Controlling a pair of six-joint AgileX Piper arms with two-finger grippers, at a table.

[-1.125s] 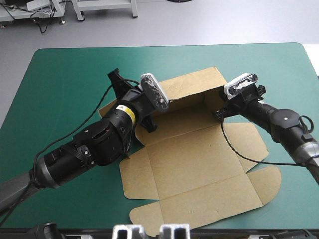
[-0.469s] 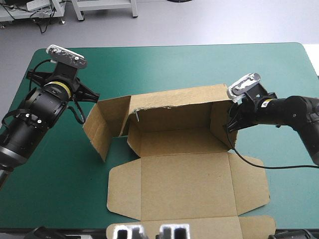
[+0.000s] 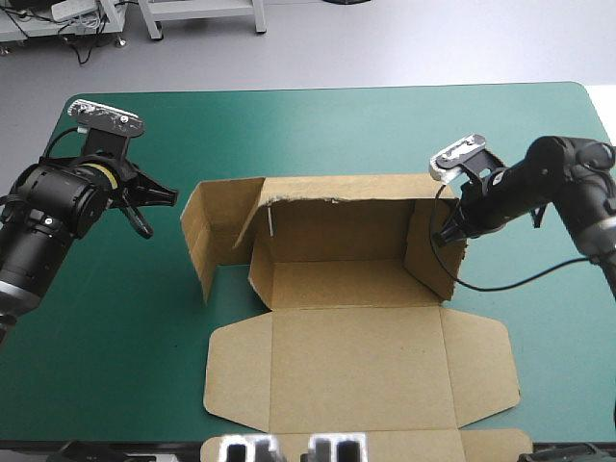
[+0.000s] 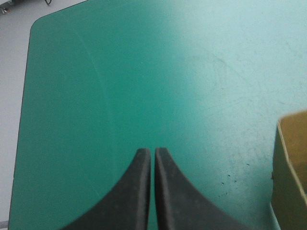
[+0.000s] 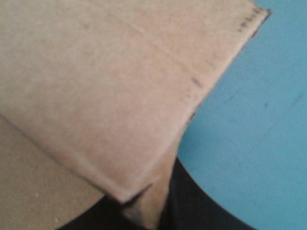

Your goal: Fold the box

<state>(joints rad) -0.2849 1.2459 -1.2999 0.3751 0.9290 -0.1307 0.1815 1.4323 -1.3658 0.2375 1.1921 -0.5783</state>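
High view: on the table (image 3: 115,346) with its teal-green cover, the brown box (image 3: 356,361) now stands half raised. Earlier its far part was already raised, with both arms over it. The back wall (image 3: 337,226) is still upright and the right wall (image 3: 428,252) stands beside it, while the big near panel lies flat toward the table's near edge. The left flap (image 3: 204,236) has swung out and stands loose – it is not tucked yet.

The left gripper (image 3: 164,194) has drawn away from the box. In the left wrist view its fingers (image 4: 144,191) meet in one point and hold nothing; only bare cover lies ahead of them, and a corner of the box (image 4: 292,167) shows off to one side.

The right gripper (image 3: 449,236) has stayed at the far top corner of the right wall. In the right wrist view the board (image 5: 96,86) runs down between the jaws and one black finger (image 5: 192,206) shows behind it, so I judge the jaws nearly closed on the board, keeping this wall up.

For the task this seems to mean – one side is held, and the loose left flap is what the free left arm must fold in next.
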